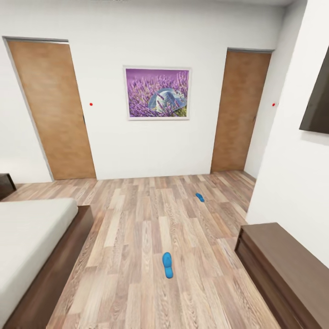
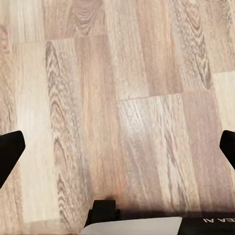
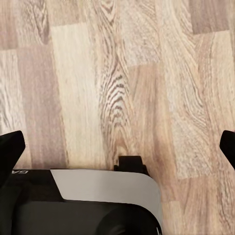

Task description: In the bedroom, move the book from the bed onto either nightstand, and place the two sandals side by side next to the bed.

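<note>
Both pairs of fingers are spread wide. On the left gripper (image 2: 117,147), dark fingertips (image 2: 10,149) show at opposite edges of the left wrist view, with bare wood-plank floor (image 2: 122,98) between them and nothing held. The right gripper (image 3: 117,147) stands the same way: one fingertip (image 3: 11,147) at each edge of the right wrist view, only planks in the gap, and part of the robot's grey and black body (image 3: 103,200) below them.

Neither sandal lies between the fingers of either gripper. From the head view, the nearer blue sandal (image 1: 167,265) lies flat on the floor in the open middle of the bedroom, between the bed (image 1: 32,237) and a dark wooden bench (image 1: 288,269) against the right-hand wall. The farther sandal (image 1: 199,197) lies deeper in the room, well apart from the first and nearer the right-hand brown door (image 1: 241,109). Both are well apart from the bed's dark frame.

A corner of the pale mattress and its brown frame show at the left side of the head view. Beyond the bed, at the left edge, a bit of a dark nightstand (image 1: 6,185) is visible. On the far white wall hang a purple framed picture (image 1: 157,92) between the right-hand door and the left-hand door (image 1: 52,109), and a dark screen (image 1: 317,103) is mounted on the right wall.
</note>
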Motion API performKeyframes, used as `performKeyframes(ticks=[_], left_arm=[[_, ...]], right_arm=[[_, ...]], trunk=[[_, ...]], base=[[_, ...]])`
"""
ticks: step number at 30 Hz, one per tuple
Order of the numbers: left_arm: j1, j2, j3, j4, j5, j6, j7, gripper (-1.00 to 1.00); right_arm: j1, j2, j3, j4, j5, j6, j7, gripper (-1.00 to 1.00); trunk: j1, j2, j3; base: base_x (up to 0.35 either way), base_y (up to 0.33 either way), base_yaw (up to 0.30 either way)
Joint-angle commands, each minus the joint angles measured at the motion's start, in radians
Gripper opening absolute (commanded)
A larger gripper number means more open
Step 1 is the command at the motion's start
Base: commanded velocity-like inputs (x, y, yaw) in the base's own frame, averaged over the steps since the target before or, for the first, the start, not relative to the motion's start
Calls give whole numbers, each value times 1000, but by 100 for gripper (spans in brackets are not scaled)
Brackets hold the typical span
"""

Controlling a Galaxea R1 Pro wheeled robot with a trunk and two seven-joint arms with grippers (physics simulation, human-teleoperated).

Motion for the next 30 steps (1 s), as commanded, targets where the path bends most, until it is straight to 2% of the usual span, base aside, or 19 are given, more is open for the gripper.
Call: performKeyframes(ticks=[1, 30], left_arm=[[0, 0, 0, 1, 0, -3, 0, 100], [0, 0, 0, 1, 0, -3, 0, 100]], right_arm=[[0, 0, -1, 1, 0, -3, 1, 100], [0, 0, -1, 1, 0, -3, 1, 100]], trunk=[[0, -1, -1], [0, -1, -1]], base=[[0, 0, 292], [0, 0, 292]])
